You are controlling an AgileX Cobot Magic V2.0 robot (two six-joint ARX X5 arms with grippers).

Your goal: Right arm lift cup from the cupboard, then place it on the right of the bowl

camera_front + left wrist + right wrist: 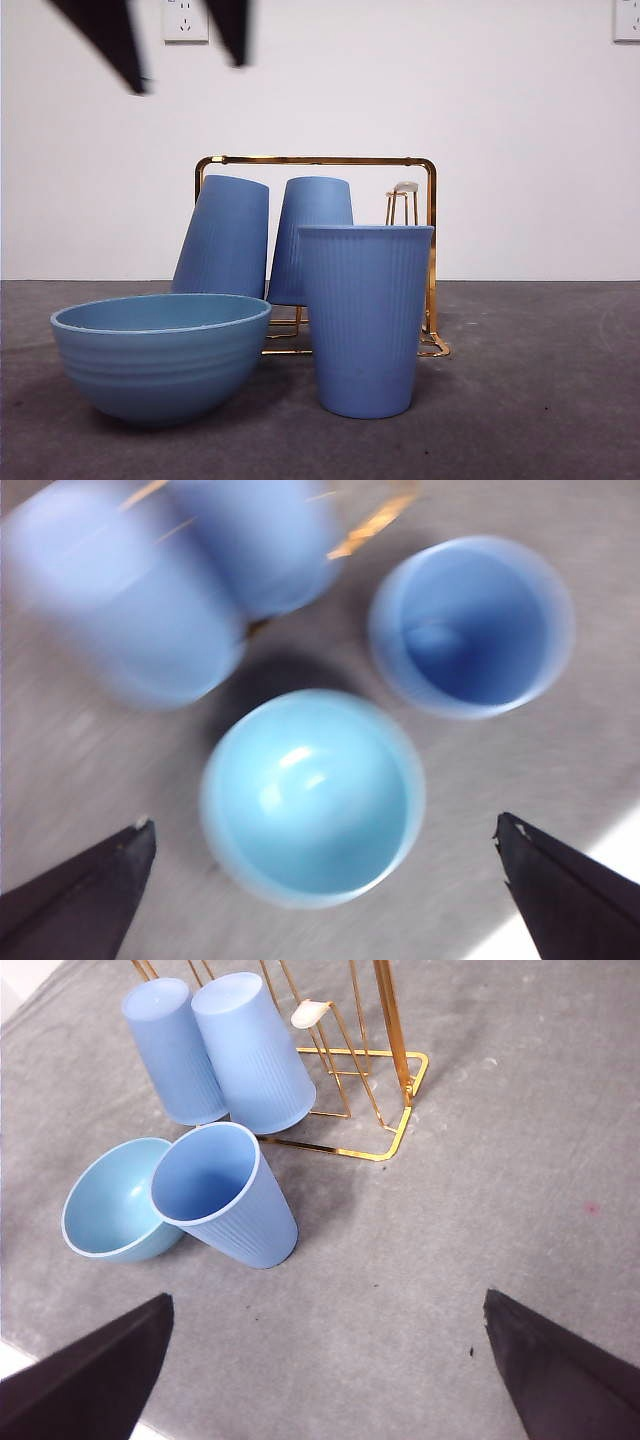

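We see the cup standing upright on the grey desk, mouth up, just to the right of the bowl and in front of the cupboard. Two more cups sit upside down on the cupboard's pegs, the left one tilted. Our right pincer hangs above the desk with its jaws spread wide and empty, apart from the cup. Our left pincer hovers over the bowl, likewise spread and holding nothing.
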